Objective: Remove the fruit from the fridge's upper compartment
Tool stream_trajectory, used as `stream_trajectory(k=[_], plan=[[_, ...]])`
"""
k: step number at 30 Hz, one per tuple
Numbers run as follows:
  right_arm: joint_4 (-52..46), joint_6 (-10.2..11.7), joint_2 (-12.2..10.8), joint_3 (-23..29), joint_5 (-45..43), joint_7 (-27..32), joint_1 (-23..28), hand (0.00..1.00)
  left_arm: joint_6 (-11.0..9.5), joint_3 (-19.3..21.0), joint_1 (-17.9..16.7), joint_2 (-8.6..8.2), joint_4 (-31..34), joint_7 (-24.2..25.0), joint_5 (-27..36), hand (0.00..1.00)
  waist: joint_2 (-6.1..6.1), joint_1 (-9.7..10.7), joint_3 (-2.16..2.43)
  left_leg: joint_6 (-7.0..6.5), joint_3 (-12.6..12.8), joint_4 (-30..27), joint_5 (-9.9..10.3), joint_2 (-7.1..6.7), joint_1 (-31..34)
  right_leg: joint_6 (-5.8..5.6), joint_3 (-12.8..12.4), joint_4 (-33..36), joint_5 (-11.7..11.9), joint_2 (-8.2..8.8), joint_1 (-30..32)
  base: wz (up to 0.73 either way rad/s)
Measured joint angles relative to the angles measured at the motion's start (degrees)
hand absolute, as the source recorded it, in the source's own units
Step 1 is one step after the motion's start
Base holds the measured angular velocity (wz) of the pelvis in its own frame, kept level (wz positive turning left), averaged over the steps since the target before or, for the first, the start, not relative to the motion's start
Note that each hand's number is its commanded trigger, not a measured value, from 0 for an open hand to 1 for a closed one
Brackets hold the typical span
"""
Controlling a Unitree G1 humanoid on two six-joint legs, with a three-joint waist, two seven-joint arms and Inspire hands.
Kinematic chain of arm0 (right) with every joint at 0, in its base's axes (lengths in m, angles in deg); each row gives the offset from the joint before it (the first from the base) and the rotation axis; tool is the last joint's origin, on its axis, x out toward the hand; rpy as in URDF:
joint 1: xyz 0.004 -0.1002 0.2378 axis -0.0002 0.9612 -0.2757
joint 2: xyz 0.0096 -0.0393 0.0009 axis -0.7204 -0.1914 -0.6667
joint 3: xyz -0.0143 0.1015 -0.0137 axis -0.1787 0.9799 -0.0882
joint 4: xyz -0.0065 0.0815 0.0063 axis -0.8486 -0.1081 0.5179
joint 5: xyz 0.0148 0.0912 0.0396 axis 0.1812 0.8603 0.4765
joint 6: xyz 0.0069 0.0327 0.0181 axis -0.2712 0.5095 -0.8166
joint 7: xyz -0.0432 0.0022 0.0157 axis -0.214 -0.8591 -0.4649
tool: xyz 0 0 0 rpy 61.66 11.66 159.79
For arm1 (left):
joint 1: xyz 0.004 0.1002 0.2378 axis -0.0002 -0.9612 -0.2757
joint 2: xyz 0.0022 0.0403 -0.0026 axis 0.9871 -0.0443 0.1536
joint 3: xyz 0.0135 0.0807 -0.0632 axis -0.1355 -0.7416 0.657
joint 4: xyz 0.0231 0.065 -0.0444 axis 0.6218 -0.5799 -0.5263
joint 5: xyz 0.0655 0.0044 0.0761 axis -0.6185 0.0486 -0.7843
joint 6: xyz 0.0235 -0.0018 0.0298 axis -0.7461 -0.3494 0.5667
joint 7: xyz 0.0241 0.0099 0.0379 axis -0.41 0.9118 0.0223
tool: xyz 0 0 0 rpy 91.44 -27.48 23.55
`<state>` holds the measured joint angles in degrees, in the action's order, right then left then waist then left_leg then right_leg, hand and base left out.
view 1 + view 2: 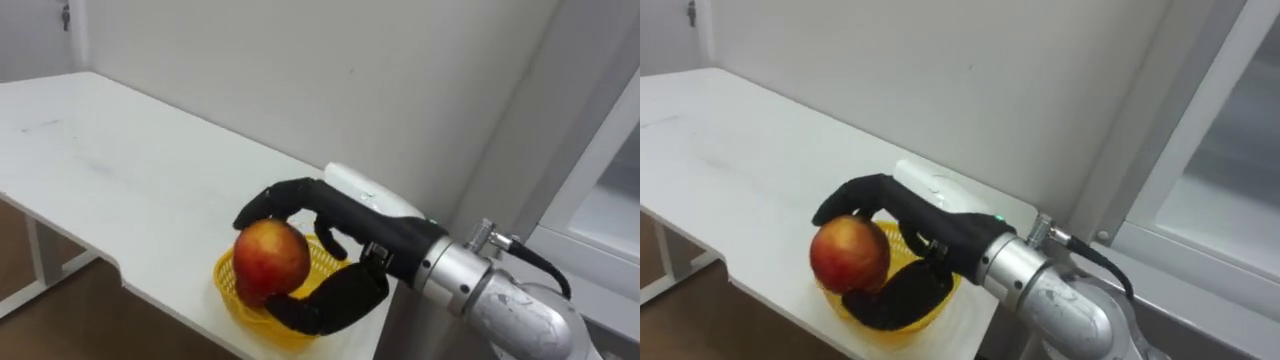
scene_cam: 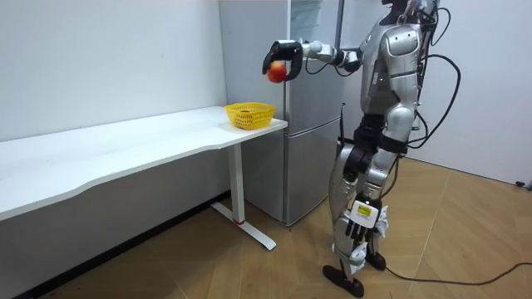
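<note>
My right hand (image 1: 345,228) reaches out over the white table's (image 1: 120,170) near end and is shut on a red and yellow apple (image 1: 270,258). The fingers curl over the apple's top and the thumb sits under it. Directly beneath hand and apple, a yellow mesh basket (image 1: 226,288) stands at the table's corner. In the room view I stand in front of the fridge (image 2: 312,124). There the right hand (image 2: 291,51) holds the apple (image 2: 276,72) a good way above the basket (image 2: 249,115).
The silver-grey fridge stands right beside the table's end, against the wall. Its grey frame and a glassy panel (image 1: 610,200) show at the right edge. The long table runs off to the left along the wall, with wooden floor below.
</note>
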<state>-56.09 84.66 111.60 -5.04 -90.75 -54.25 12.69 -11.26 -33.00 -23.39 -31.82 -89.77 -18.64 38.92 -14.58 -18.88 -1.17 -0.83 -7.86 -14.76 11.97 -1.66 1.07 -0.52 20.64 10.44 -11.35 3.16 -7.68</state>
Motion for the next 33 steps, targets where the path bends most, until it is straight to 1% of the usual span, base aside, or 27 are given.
stream_trajectory(k=[5,8,11,13,17,19,22,26,30,31,32,33], plan=[[4.6,-0.3,-0.1,-0.6,-3.7,1.5,0.0,1.0,0.2,0.0,-0.1,-0.04,0.3,0.0,0.0,0.0,-0.26,-0.7,-0.06,0.01,-0.3,-0.6,0.0,-0.1,1.6,0.0,0.1,0.0,0.0,0.0,1.2,0.04],[7.6,-0.6,-0.1,-1.3,-3.8,3.4,0.0,1.0,0.9,-0.1,-0.1,-0.27,0.3,-0.4,0.0,0.0,-0.51,-0.9,-0.12,0.03,-0.3,-0.7,0.0,-0.08,1.8,-0.01,0.1,0.1,0.0,0.0,1.4,0.0],[8.7,-1.6,0.0,-1.3,-3.4,5.1,0.0,1.0,1.3,0.0,0.3,-0.35,0.2,-0.4,-0.2,0.0,-1.0,-0.9,-0.19,0.03,-0.8,-1.1,0.0,-0.17,2.7,-0.01,0.7,0.1,0.0,-0.01,1.9,0.08],[10.1,-1.6,0.0,-1.3,-2.9,6.0,-0.1,1.0,1.5,0.0,0.3,-0.34,0.2,-0.4,-0.7,0.0,-1.15,-1.0,-0.17,0.04,-0.9,-1.9,0.0,-0.29,3.3,-0.01,0.9,0.1,0.0,0.03,1.9,0.11],[16.3,-1.8,0.0,-1.8,-2.1,8.2,-1.0,1.0,2.3,0.0,0.4,-0.19,0.1,-0.5,-0.7,0.0,-1.5,-1.9,-0.35,0.04,-1.0,-2.0,0.0,-0.3,3.5,-0.01,1.0,0.1,0.0,0.08,1.9,0.07],[17.2,-1.8,0.0,-1.9,-2.0,8.6,-1.0,1.0,2.6,0.0,0.4,-0.12,0.1,-0.4,-0.8,0.0,-1.46,-1.9,-0.38,0.04,-1.2,-2.2,0.0,-0.3,3.9,-0.01,1.5,0.1,0.0,0.12,2.0,0.08],[19.0,-1.6,0.0,-1.9,-0.7,9.7,-1.2,1.0,2.6,-0.1,0.5,0.06,0.1,-0.4,-1.2,0.0,-1.18,-1.9,-0.6,0.06,-1.6,-2.6,0.0,-0.58,4.5,-0.01,1.7,0.1,0.0,0.08,2.1,0.06],[21.4,-1.8,0.0,-1.9,-0.5,11.0,-1.2,1.0,3.3,-0.6,0.5,0.1,0.1,-0.4,-1.9,0.0,-1.17,-1.9,-0.6,0.07,-1.8,-2.9,0.0,-0.76,5.4,-0.03,2.9,0.1,0.0,0.2,2.6,0.03],[21.5,-1.8,0.0,-2.0,0.1,11.6,-1.2,1.0,4.2,-1.2,0.5,0.29,0.1,-0.4,-2.7,0.0,-1.16,-2.0,-0.58,0.05,-1.8,-3.0,-0.1,-0.88,5.6,-0.03,3.0,0.1,0.0,0.27,2.7,0.0],[21.5,-1.8,0.0,-2.1,0.2,11.8,-1.2,0.41,4.3,-1.2,0.5,0.3,0.1,-0.4,-2.7,0.0,-1.16,-2.0,-0.58,0.05,-1.8,-3.0,-0.1,-0.88,5.6,-0.03,3.0,0.1,0.0,0.27,2.7,0.0],[21.7,-1.7,0.0,-2.1,0.2,12.0,-1.2,0.02,4.4,-1.2,0.5,0.33,0.2,-0.4,-2.8,0.0,-1.16,-2.1,-0.58,0.05,-1.9,-3.0,-0.1,-0.9,5.6,-0.03,3.1,0.0,0.0,0.28,2.8,0.0],[22.1,-1.7,0.0,-2.1,0.1,12.1,-1.2,0.0,4.4,-1.2,0.5,0.38,0.2,-0.4,-3.0,0.0,-1.18,-2.1,-0.56,0.05,-2.0,-2.9,-0.1,-0.94,5.5,-0.03,3.2,0.0,0.0,0.27,2.8,0.03]])
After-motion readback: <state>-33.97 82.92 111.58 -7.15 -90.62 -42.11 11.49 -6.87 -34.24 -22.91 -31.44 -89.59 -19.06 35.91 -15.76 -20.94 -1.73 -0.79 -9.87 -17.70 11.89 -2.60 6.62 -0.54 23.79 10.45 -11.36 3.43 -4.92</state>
